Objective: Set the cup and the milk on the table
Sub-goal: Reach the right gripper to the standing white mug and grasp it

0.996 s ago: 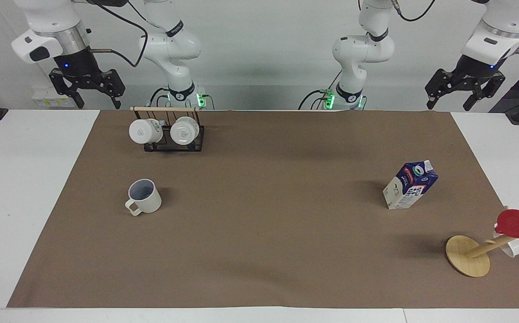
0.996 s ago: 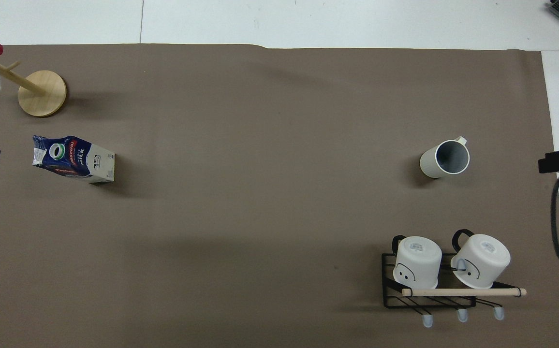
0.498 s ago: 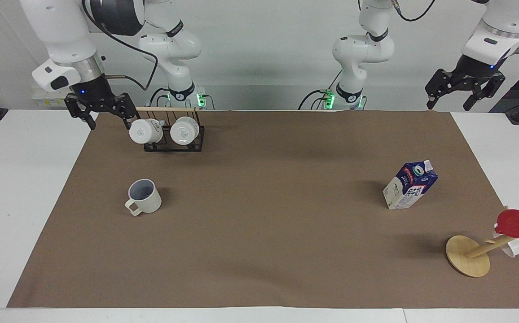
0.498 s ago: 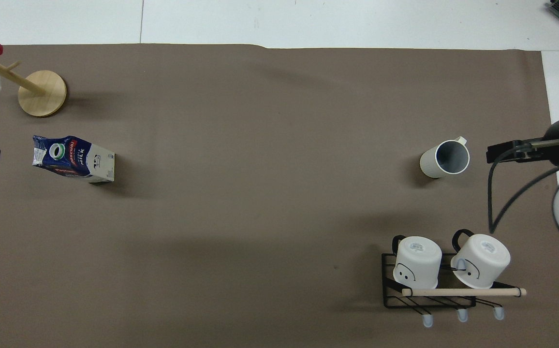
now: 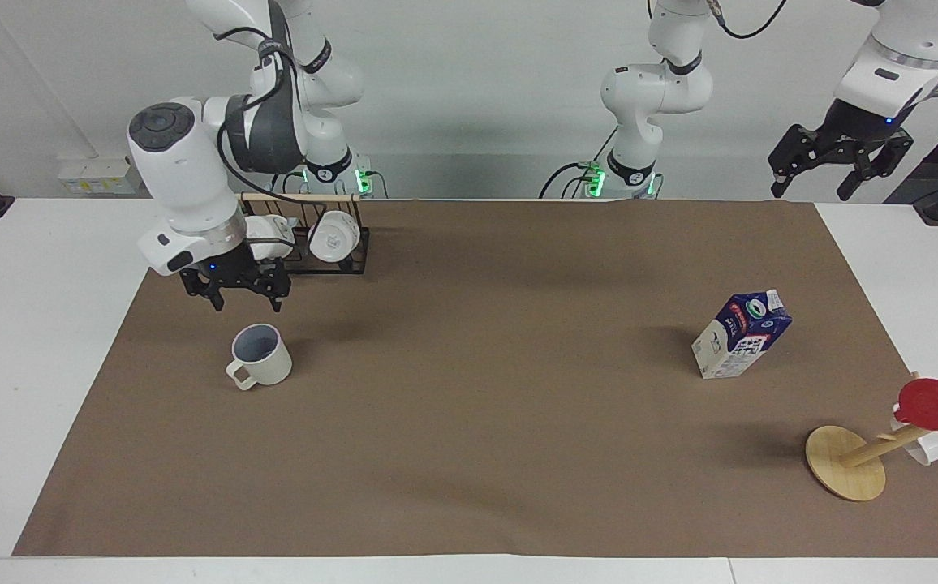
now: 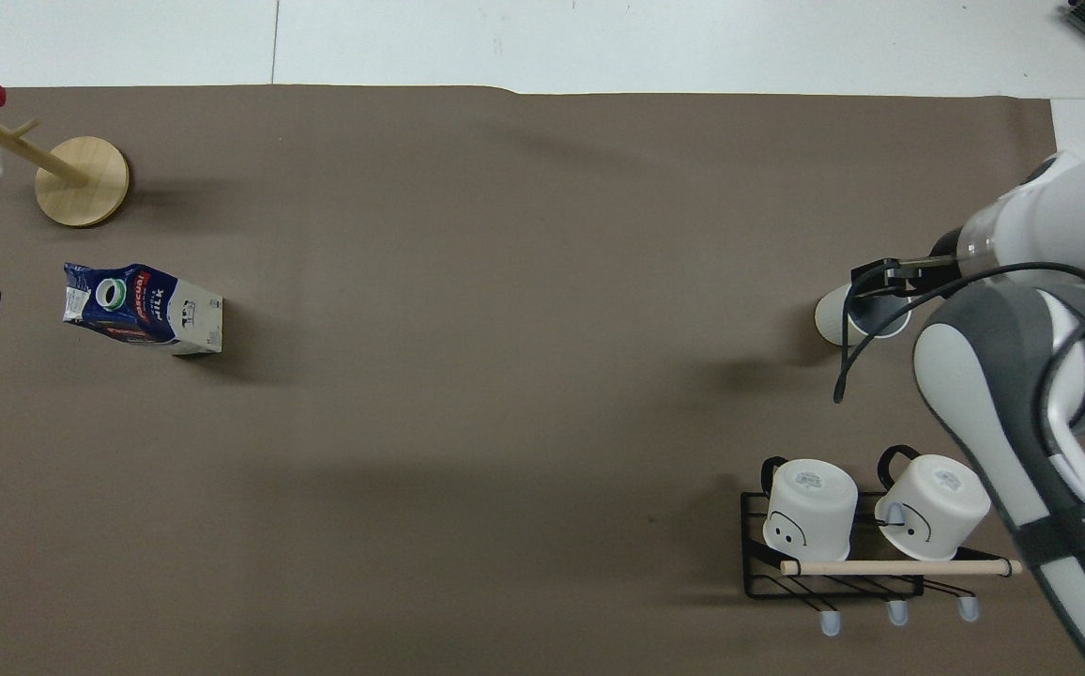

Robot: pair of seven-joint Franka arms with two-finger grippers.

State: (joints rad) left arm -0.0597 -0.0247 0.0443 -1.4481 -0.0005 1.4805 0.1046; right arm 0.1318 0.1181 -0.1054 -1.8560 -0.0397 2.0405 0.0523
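right gripper (image 5: 234, 302) poised over the cup (image 5: 261, 355), fingers spread and empty, lined up for a rim grasp; the milk (image 5: 742, 334) upright toward the left arm's end; left gripper (image 5: 834, 166) waiting, spread, empty.

milk (image 6: 142, 309) | carton side print | reads "milk" | other text illegible
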